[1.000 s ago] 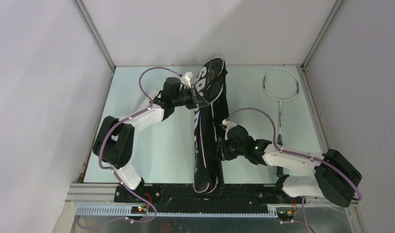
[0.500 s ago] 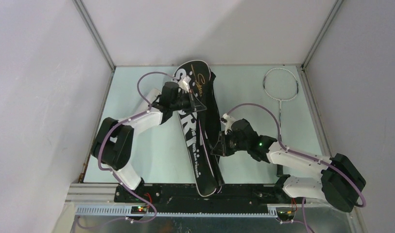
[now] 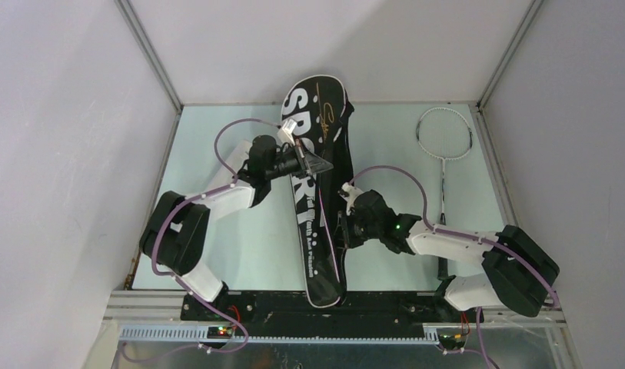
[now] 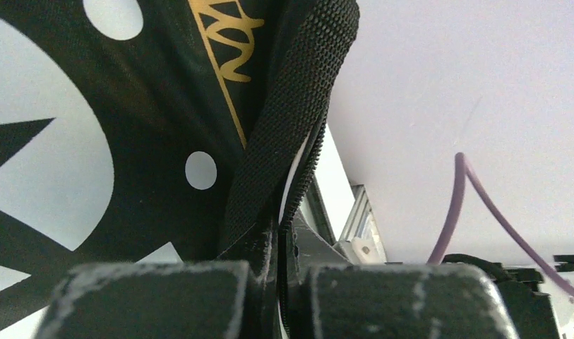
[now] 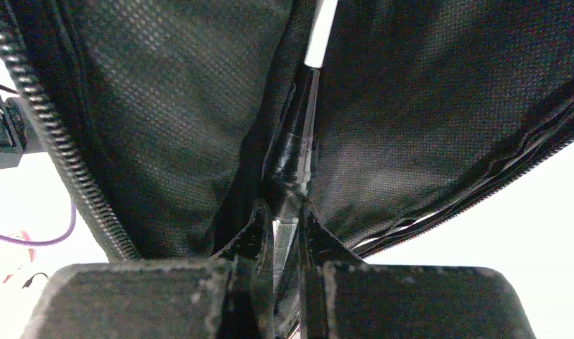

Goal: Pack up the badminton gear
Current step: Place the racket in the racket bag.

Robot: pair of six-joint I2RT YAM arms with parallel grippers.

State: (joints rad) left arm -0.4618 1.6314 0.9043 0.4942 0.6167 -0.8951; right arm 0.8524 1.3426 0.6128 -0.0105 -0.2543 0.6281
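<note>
Top external view: a black racket-shaped bag (image 3: 307, 219) lies lengthwise down the middle of a pale green tabletop (image 3: 247, 254). Its rounded head is lifted at the far edge and its narrow tail is at the near edge. White block letters and a gold scribble run along the matte fabric.

The left gripper (image 3: 313, 164) pinches the bag's edge near the head. In the left wrist view its jaws are closed tight on a strip of coarse black mesh along the rim.

The right gripper (image 3: 342, 231) is at the bag's right side, midway along. In the right wrist view its jaws are nearly together on a thin glossy shaft (image 5: 319, 28), white then black. The shaft runs between two woven black layers beside a ribbed zip (image 5: 51, 141). It looks like a racket's shaft inside the open bag, though I cannot be sure.

One silver-framed racket (image 3: 443, 181), wiry with an oval strung head, lies along the right edge. Its head points to the far right corner, well apart from the bag. No shuttlecocks or tube are visible.

Packing looks partway done: the bag is held open, at least one racket is left to go in, and the zip is not closed.
</note>
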